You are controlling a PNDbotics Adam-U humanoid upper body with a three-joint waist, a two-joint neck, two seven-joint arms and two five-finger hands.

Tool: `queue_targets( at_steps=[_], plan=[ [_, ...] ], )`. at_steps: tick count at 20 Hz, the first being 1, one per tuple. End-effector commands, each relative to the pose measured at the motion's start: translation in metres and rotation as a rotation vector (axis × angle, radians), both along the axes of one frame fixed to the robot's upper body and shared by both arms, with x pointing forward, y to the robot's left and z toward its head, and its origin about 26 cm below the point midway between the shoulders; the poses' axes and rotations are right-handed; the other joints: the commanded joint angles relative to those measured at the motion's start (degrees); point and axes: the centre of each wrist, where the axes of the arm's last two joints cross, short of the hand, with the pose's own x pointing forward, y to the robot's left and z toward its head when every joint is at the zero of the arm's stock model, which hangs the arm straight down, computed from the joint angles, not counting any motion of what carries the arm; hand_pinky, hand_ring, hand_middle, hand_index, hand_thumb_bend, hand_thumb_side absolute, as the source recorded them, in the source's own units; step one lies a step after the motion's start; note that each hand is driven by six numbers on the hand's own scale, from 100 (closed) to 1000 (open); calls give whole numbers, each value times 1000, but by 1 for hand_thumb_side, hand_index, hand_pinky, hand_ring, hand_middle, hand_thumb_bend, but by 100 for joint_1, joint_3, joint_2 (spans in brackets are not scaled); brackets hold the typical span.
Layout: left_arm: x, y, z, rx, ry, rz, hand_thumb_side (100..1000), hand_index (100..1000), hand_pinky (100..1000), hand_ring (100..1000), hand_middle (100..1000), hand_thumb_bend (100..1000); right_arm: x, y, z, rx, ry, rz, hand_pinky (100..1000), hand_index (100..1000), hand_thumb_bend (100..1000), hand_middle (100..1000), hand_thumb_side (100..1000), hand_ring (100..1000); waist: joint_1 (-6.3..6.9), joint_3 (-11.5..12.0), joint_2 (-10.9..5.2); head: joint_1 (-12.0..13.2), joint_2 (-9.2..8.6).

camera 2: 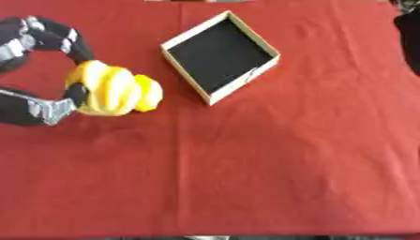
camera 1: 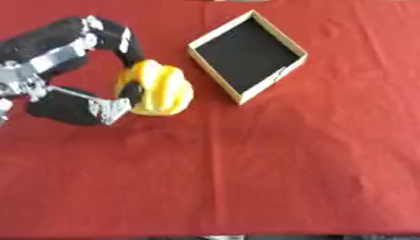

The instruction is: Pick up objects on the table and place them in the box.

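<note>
Left eye view, read from its left edge: the left hand enters from that side with its arm cut off by the frame. Fingers arch over from above and the thumb comes in from below, curled round a yellow ribbed object, which they clasp on its left flank. What the object is cannot be told from colour and shape only. Its underside is hidden, but it is already raised off the red cloth. The clasp from the side leaves the object's right face free, which would suit carrying it rightward.

Just beside it, apart and not touching, stands the box: shallow, pale-walled, dark inside, turned corner-on to the viewer. Nothing shows inside it, so the placing step appears not yet done.

Further right the cloth carries only creases. A dark shape at the upper right edge of the right eye view is part of the right hand, cropped by the frame. The right hand does not appear in the left eye view.
</note>
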Motion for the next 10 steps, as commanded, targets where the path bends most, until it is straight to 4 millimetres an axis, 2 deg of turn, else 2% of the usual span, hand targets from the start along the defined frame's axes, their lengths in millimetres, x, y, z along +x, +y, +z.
queue_targets(
  at_steps=[1, 7, 9, 10],
  plan=[
    [13, -5, 15, -31, -50, 26, 231, 619, 704, 611, 597, 100, -3, 1, 23, -24, -92, 21, 905, 786, 100, 635, 470, 846, -42, -109, -76, 136, -165],
    [49, -20, 23, -82, -170, 97, 178, 623, 706, 618, 598, 100, 2, 14, 39, 2, -187, 100, 897, 787, 100, 637, 470, 838, -89, -713, 43, 581, -374],
    [61, -22, 24, -92, -195, 128, 193, 625, 709, 619, 600, 100, 4, 19, 41, 15, -199, 128, 898, 786, 100, 637, 470, 838, -99, -937, 105, 754, -457],
    [67, -23, 24, -96, -201, 140, 119, 626, 710, 620, 601, 100, 5, 22, 42, 22, -204, 142, 898, 786, 100, 636, 470, 838, -104, -1045, 141, 837, -495]
  ],
)
